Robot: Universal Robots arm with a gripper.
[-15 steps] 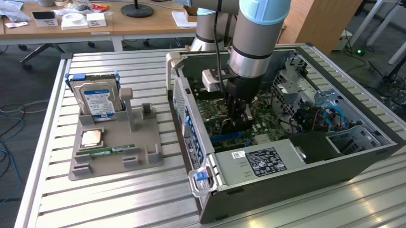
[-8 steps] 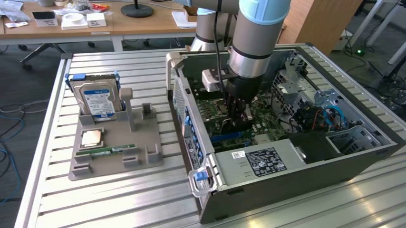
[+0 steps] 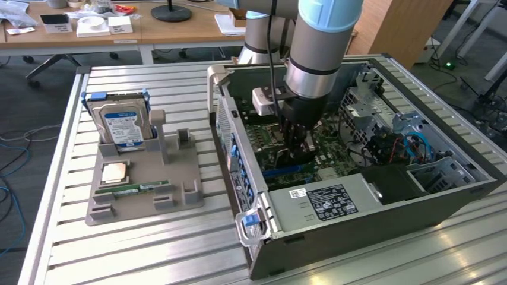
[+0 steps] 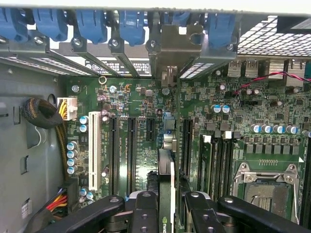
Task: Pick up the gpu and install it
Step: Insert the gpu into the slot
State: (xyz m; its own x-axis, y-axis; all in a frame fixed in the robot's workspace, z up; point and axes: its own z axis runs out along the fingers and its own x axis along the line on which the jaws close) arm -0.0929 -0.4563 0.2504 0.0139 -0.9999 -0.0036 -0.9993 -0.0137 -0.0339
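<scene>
- Black gripper [image 4: 167,206] fingers [image 4: 145,213] pinch the gpu [image 4: 165,170] from both sides; the jaws are closed on the card and part-way spread by its thickness.
- Seen from the wrist, the gpu stands edge-on as a thin dark strip between the two fingers, above the green motherboard [image 4: 131,97] and running in line with its long black slots.
- Whether the card's lower edge already sits in a slot or hangs just over it, I cannot tell.
- A grey metal bracket [image 4: 170,51] stands at the case's rear wall in line with the card, under a row of blue latches [image 4: 92,24].
- Beside the card on the board lie a white slot [image 4: 95,150] on one side and the open CPU socket [image 4: 269,187] on the other.
- In the exterior view the arm [image 3: 317,53] comes down from 12 o'clock into the open computer case [image 3: 357,208], and the gripper [image 3: 297,148] is down inside it, near the case's centre.
- At 9 o'clock from the case, on the slatted metal table [image 3: 158,249], sits a grey parts holder [image 3: 182,190].
- The holder carries a blue-labelled hard drive [image 3: 120,122] upright at its 12 o'clock end, a processor chip [image 3: 116,172] lying flat below it, and a green RAM stick [image 3: 130,189] towards 6 o'clock.
</scene>
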